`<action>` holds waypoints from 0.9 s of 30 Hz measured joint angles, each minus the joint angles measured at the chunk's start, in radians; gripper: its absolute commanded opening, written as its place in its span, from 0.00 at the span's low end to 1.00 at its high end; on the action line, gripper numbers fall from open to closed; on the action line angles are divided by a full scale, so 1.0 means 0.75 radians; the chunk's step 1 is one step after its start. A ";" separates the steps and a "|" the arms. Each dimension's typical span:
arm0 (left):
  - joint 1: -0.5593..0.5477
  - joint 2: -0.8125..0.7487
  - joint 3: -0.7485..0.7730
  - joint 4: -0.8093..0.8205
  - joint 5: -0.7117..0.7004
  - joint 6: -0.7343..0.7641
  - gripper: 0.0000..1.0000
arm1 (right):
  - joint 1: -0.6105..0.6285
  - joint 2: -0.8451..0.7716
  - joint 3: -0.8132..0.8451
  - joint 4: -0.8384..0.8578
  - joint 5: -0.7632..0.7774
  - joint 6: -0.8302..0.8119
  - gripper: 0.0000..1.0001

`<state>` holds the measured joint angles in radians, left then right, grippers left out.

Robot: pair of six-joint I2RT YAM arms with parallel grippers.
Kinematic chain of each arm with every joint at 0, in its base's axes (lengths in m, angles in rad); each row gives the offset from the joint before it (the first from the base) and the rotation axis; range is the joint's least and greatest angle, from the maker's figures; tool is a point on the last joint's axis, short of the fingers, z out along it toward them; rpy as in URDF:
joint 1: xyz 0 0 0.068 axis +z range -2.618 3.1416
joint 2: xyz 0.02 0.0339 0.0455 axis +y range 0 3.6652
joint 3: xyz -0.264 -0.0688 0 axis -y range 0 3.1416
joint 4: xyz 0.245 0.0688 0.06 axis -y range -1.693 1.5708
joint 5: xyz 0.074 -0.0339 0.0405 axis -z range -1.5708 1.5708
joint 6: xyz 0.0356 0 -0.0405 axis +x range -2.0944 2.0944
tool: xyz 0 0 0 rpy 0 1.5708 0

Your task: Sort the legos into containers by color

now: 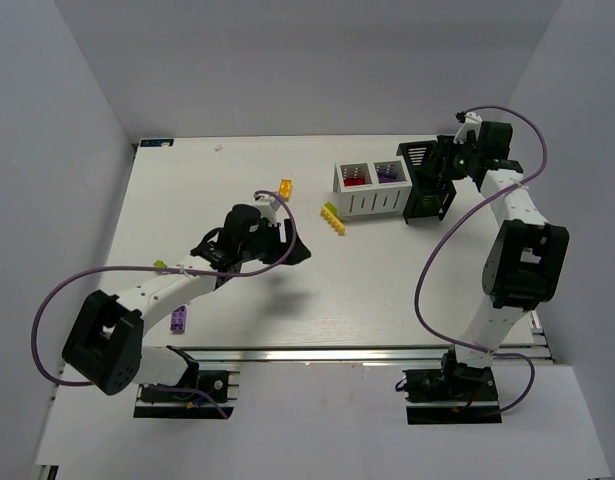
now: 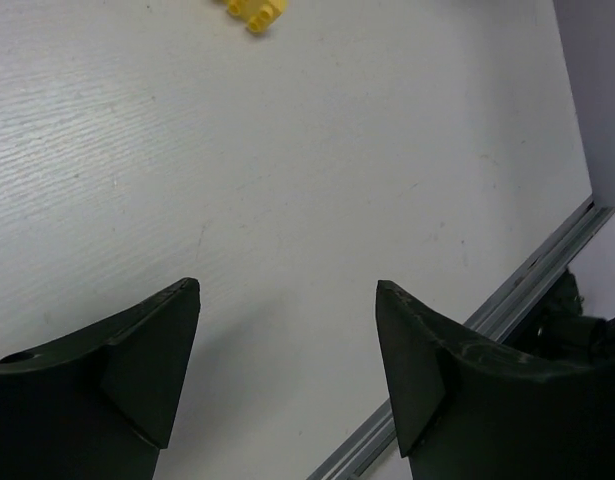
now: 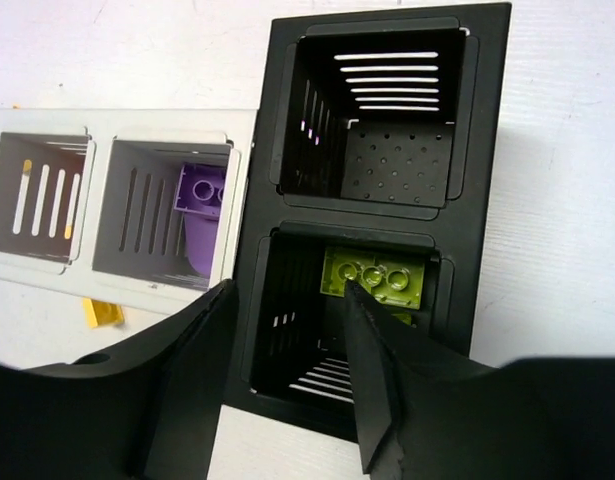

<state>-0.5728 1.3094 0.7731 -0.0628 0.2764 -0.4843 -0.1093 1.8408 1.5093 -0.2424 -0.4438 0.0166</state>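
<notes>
My right gripper [image 1: 434,178] hangs open and empty over the black bin [image 1: 427,205]. In the right wrist view its fingertips [image 3: 287,290] straddle the near compartment of the black bin [image 3: 487,200], where a lime green brick [image 3: 377,277] lies against the wall. The white box [image 1: 370,205] holds a red brick [image 1: 354,180] and a purple brick [image 1: 388,173], which also shows in the right wrist view [image 3: 199,190]. My left gripper [image 1: 295,250] is open and empty above bare table, with a yellow brick [image 2: 255,10] ahead of it. An orange brick [image 1: 285,187] lies farther back.
The yellow brick [image 1: 333,218] lies in front of the white box. A lime green brick [image 1: 160,266] and a purple brick [image 1: 177,320] lie by my left arm. The table's front rail [image 2: 507,310] runs well away from my left gripper.
</notes>
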 measured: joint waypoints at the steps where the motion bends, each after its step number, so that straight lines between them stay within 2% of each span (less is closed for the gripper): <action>1: 0.000 0.026 0.012 0.011 -0.004 -0.028 0.77 | -0.001 -0.005 -0.001 0.000 -0.005 -0.002 0.37; 2: -0.001 0.055 0.028 0.027 -0.009 -0.055 0.58 | -0.001 -0.017 -0.010 0.001 -0.012 -0.015 0.28; 4: -0.006 0.126 0.080 0.050 -0.035 -0.124 0.35 | -0.001 -0.086 -0.077 0.015 -0.052 -0.036 0.08; 5: -0.008 0.166 0.111 0.064 -0.048 -0.153 0.24 | -0.003 -0.145 -0.136 0.038 -0.082 -0.046 0.05; 6: -0.010 0.217 0.152 0.079 -0.059 -0.175 0.19 | -0.003 -0.210 -0.201 0.053 -0.123 -0.056 0.04; 7: -0.012 0.268 0.193 0.085 -0.071 -0.204 0.19 | -0.005 -0.336 -0.315 0.080 -0.162 -0.062 0.10; 8: -0.014 0.331 0.246 0.086 -0.076 -0.228 0.20 | -0.007 -0.456 -0.427 0.119 -0.209 -0.067 0.19; 9: -0.016 0.389 0.293 0.087 -0.083 -0.246 0.30 | -0.010 -0.578 -0.523 0.140 -0.255 -0.067 0.30; 10: -0.018 0.452 0.345 0.083 -0.091 -0.267 0.39 | -0.012 -0.685 -0.593 0.165 -0.295 -0.060 0.55; 11: -0.022 0.510 0.390 0.077 -0.098 -0.289 0.47 | -0.013 -0.786 -0.656 0.198 -0.336 -0.049 0.63; 12: -0.025 0.558 0.426 0.075 -0.105 -0.304 0.57 | -0.015 -0.866 -0.703 0.231 -0.369 -0.041 0.66; 15: -0.045 0.683 0.516 0.040 -0.148 -0.368 0.71 | -0.023 -1.040 -0.784 0.289 -0.443 -0.020 0.69; 20: -0.111 0.783 0.589 -0.013 -0.272 -0.475 0.73 | -0.061 -1.147 -0.854 0.323 -0.475 0.011 0.70; 27: -0.207 0.899 0.762 -0.072 -0.461 -0.567 0.74 | -0.127 -1.134 -0.868 0.323 -0.514 0.031 0.70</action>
<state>-0.7280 1.9835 1.3449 -0.1165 -0.0692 -0.9092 -0.2043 0.9901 0.8585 0.0002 -0.8291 0.0399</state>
